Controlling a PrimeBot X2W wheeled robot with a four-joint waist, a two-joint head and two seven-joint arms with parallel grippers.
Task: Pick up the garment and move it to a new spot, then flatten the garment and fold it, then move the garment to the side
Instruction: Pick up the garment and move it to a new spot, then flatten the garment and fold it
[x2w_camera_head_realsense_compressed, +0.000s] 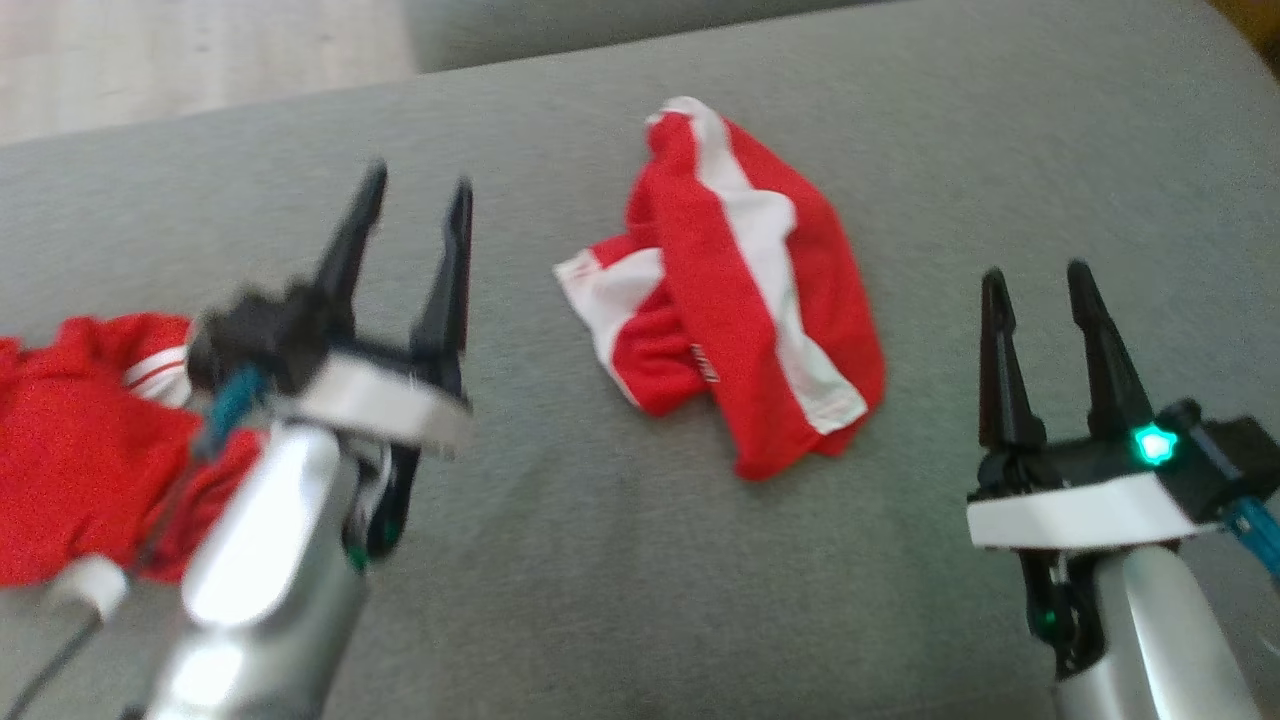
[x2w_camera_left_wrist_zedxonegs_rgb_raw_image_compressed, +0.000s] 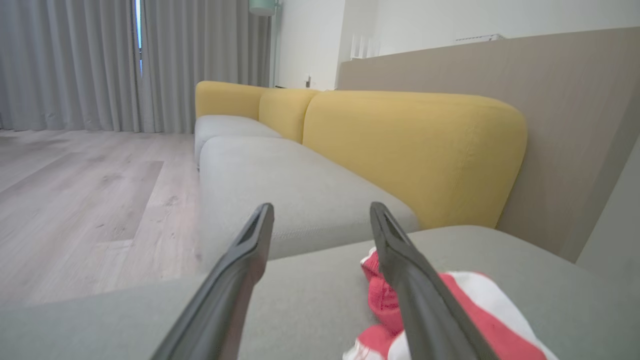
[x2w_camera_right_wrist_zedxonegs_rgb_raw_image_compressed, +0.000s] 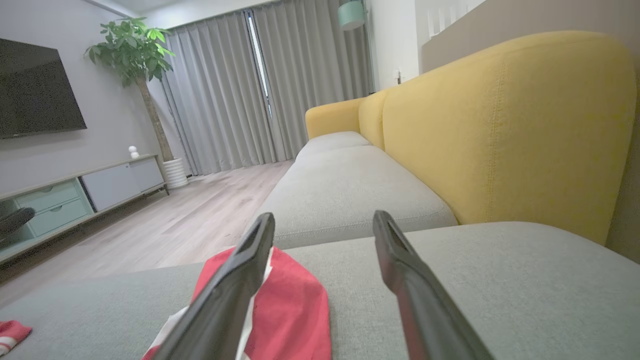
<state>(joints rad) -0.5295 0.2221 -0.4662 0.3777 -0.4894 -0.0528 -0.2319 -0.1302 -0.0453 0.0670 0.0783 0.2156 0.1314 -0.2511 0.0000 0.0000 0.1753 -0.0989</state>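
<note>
Two tools, both with fingers spread wide and nothing between them: the left tool hangs at centre left of the head view, the right tool at lower right. Between them, in the upper middle, the garment lies crumpled on the grey sofa seat, red with white bands. The pick-up looks like the job now; I'd come in low at a bunched edge, pinch a thick fold rather than a loose flap, and lift straight. A second red garment sits at the left edge, best left alone. The right wrist view adds the room: television, plant, wooden floor.
</note>
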